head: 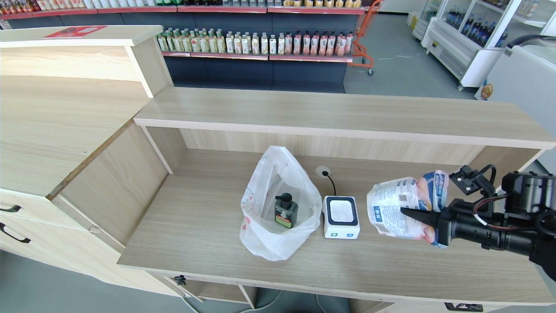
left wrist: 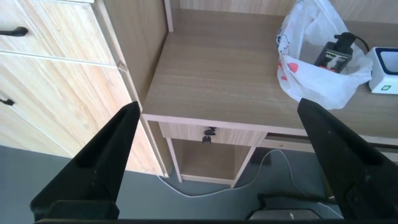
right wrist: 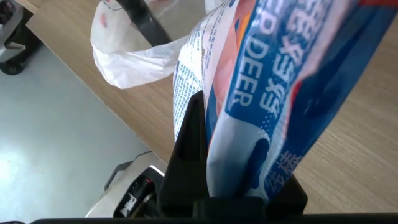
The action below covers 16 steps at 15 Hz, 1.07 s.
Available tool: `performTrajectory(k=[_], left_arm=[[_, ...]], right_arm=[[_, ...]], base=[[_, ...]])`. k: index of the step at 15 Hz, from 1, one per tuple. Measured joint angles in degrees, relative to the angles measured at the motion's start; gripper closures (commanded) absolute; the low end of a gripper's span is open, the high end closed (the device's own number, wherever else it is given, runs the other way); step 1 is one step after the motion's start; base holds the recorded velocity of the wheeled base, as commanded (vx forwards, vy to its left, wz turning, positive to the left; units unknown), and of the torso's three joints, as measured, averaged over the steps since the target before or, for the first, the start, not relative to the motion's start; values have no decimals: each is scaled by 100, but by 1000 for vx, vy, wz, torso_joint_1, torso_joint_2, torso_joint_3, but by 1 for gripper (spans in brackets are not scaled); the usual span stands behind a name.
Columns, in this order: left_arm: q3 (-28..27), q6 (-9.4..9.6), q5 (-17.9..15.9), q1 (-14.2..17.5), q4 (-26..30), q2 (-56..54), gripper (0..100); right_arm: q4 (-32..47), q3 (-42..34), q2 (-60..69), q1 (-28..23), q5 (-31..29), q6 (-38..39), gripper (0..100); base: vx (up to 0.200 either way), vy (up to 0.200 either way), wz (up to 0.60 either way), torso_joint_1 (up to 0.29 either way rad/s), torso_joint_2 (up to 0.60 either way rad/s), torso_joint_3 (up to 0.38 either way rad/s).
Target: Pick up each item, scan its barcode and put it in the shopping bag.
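Right now the scanning step looks in hand: the right gripper (head: 416, 216) holds a printed snack packet (head: 402, 202) up just right of the scanner (head: 341, 216). Next, I judge, its barcode must face the scanner's window before it goes to the shopping bag (head: 260, 237) just left of the scanner, where a pump bottle (head: 285, 211) already stands. The right fingers pinch the packet tightly. The left gripper (left wrist: 217, 124), well left of the scanner, is spread wide and holds nothing.
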State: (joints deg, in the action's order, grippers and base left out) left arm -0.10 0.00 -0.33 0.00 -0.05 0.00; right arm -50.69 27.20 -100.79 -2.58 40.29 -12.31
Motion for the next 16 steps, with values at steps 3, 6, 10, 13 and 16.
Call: performTrajectory(k=[3,6,10,13,16], left_arm=[[0,5,-5,0,-2,2,0],[0,22,-11,0,-2,2,0],[0,-21,-2,0,-2,2,0],[0,-22,0,-5,2,0,0],[0,-22,-2,5,-5,0,0]], right_arm=[[5,-16,85,-63,-4,367,100],[20,11,79,-63,-11,383,100],[-2,221,-161,-24,-37,361,100],[0,599,-571,66,-208,332,100],[17,1197,-1025,245,-490,271,100]], base=[[0,200,0,4,-1,1],[0,200,0,7,-1,7],[0,50,0,4,3,-3],[0,0,0,0,0,0],[0,0,0,0,0,0]])
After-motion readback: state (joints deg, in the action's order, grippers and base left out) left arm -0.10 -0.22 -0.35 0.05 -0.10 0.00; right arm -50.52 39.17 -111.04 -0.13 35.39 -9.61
